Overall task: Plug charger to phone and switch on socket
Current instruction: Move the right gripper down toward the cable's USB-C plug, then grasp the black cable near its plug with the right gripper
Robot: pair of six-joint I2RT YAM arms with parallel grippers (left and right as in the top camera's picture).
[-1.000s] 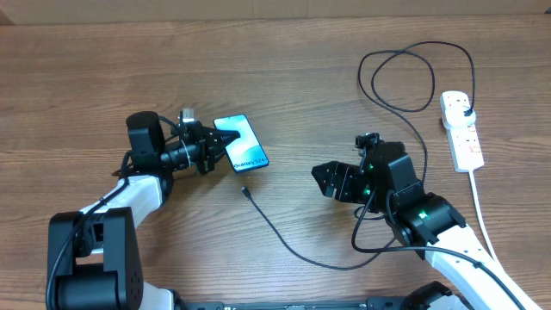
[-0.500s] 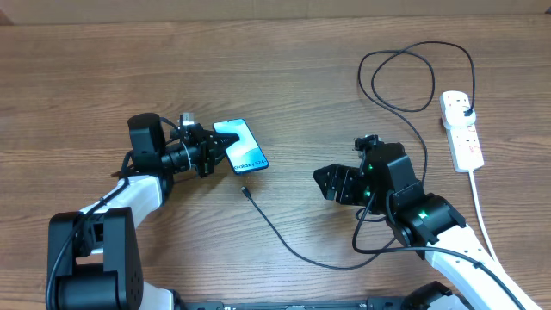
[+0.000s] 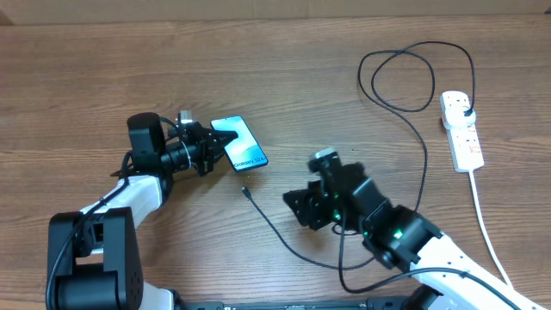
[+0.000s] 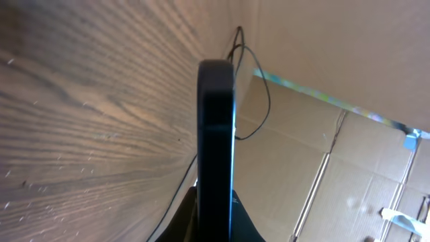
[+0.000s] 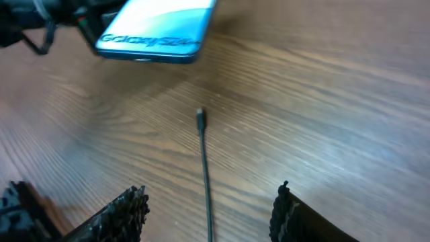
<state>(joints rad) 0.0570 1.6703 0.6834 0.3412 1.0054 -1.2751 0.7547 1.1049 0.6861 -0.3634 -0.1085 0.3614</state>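
Your left claw [image 3: 217,143] clamps the slim blue-white-screened phone [image 3: 244,146].
Your right claw [image 3: 294,209] hangs spread over the thin black charger cable [image 3: 274,234], toward the wooden table's [image 3: 86,69] near edge.

phone [image 3: 239,144]: light blue-white screen, dark rim
charger [image 5: 203,154]: black
socket [image 3: 461,131]: white body, red-marked switches
table [image 3: 86,69]: brown wood grain

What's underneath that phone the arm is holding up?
Only bare wooden table, shaded by the phone, which the left gripper holds. The charger tip lies short of it, not beneath. The phone's back is hidden.
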